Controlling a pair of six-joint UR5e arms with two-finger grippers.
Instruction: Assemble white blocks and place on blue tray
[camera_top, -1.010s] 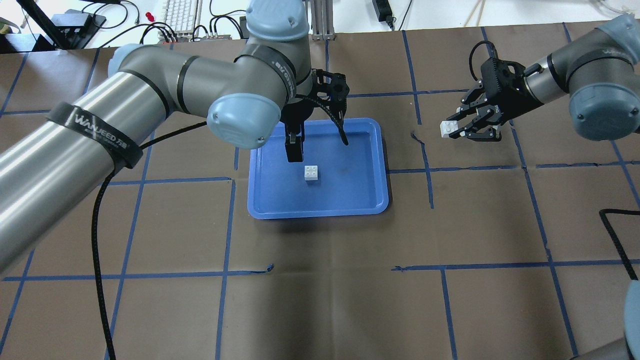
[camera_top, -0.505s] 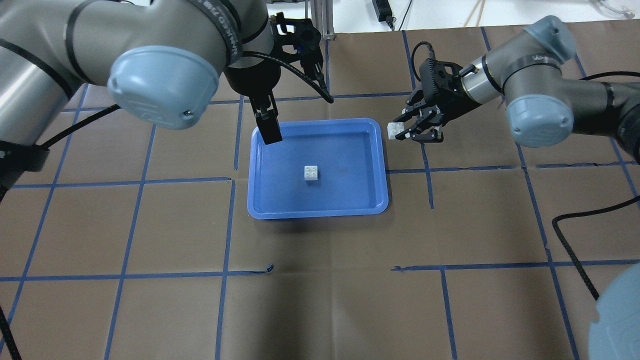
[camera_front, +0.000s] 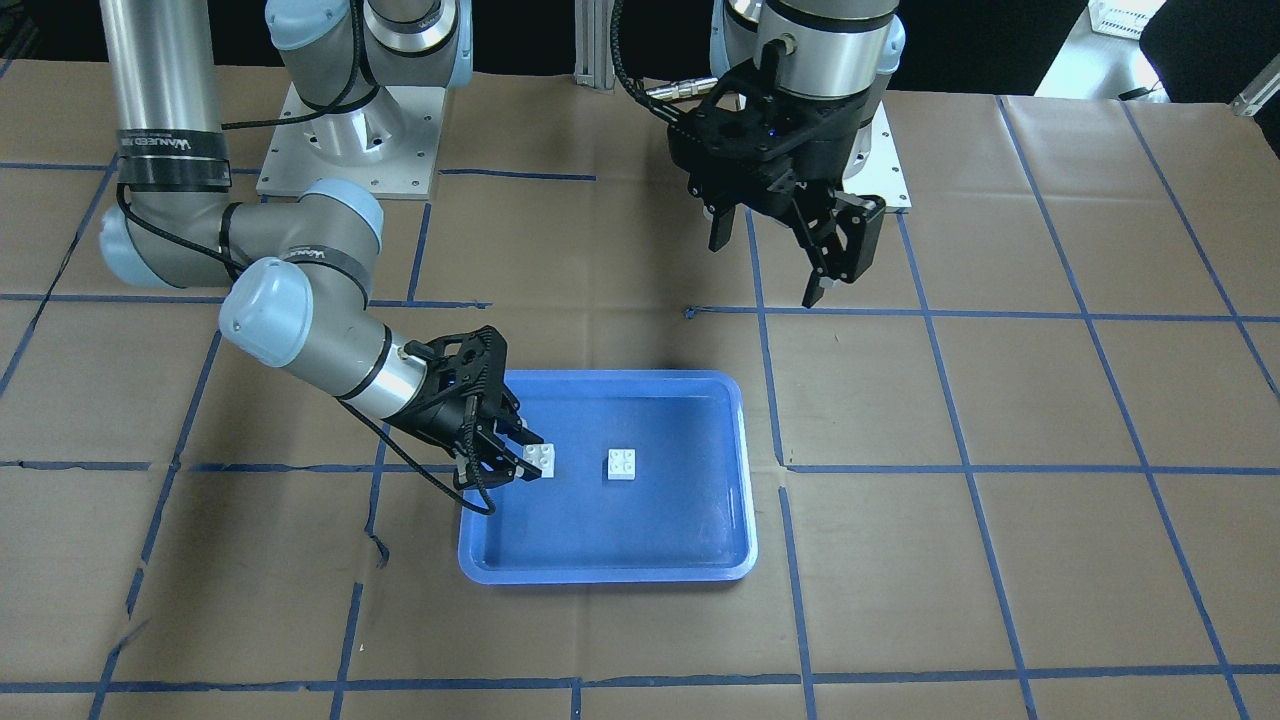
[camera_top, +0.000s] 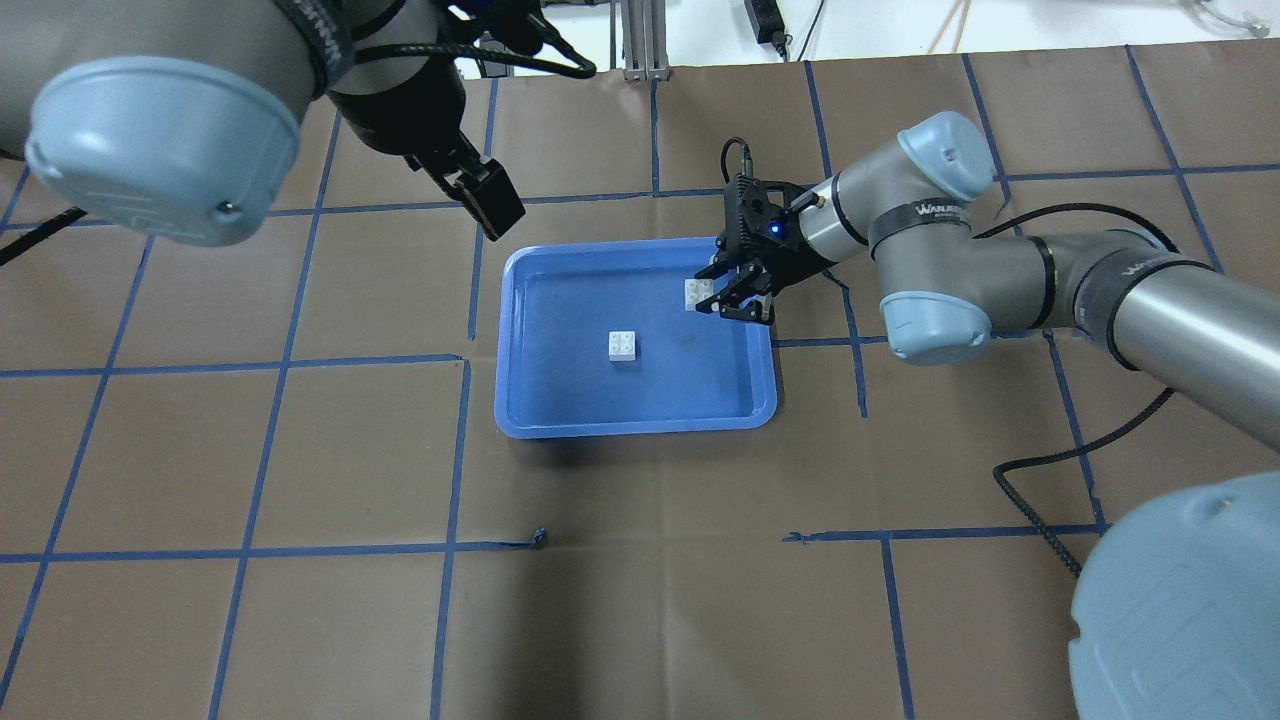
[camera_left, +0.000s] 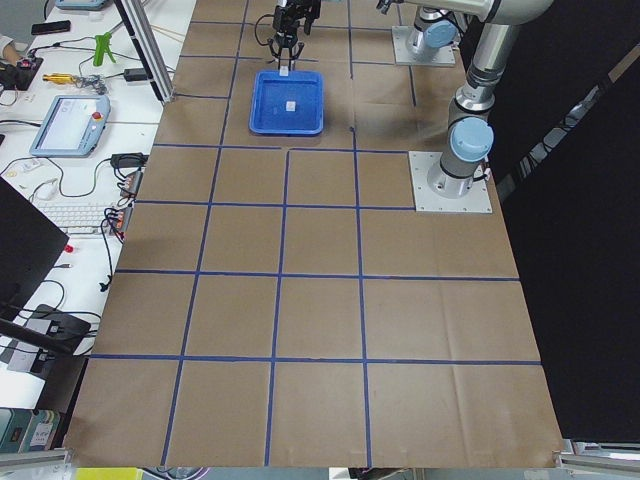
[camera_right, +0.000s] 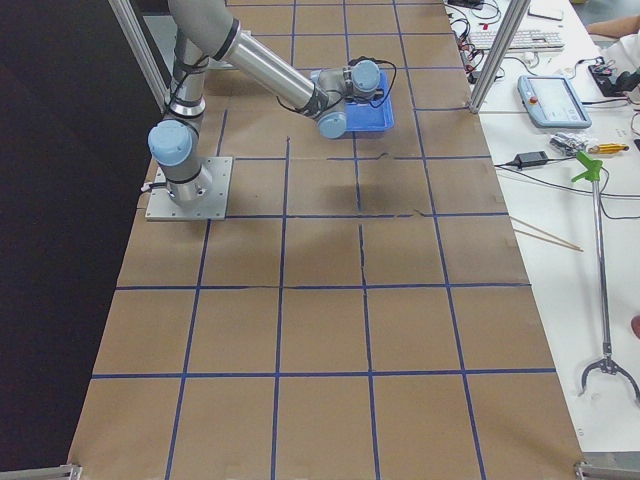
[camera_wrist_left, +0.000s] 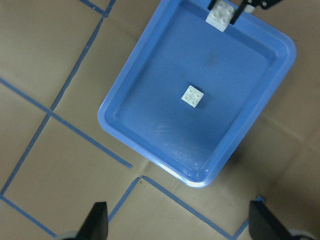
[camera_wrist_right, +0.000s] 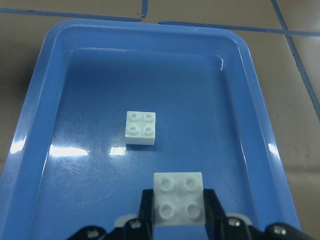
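**Bench-side view, nearest first:** Brown paper ruled with blue tape (camera_top: 300, 550) covers the bench (camera_top: 640, 620) on the robot's side of the blue tray (camera_top: 560, 385). A black cable (camera_top: 1000, 472) loops across the paper off the tray's right side.

At the tray's middle, one white block (camera_top: 624, 345) sits studs up on the floor. Beyond it, just inside the tray's far right corner, the right pincer (camera_top: 712, 298) pinches the second white block (camera_top: 697, 294) by two opposite sides. That block is studs up, lifted off the floor and apart from the first, with bare blue plastic between the two. The right arm (camera_top: 1000, 265) reaches in over the tray's right rim.

Past the tray's far left corner, off the tray, the left pincer (camera_front: 775, 262) hangs with its fingers spread wide. Its arm's pale blue joint cap (camera_top: 165, 150) fills the overhead view's corner on that side.

Farther out, an aluminium post (camera_top: 640, 40) stands at the bench edge behind the tray. A white desk (camera_right: 530, 200) behind it carries a teach pendant (camera_left: 70, 122) and a keyboard (camera_left: 88, 215).

Half a second earlier the carried block hung outside the tray's far right corner; it has since crossed the rim. The left pincer, then over the far left corner, has drawn back. The resting block has not moved.
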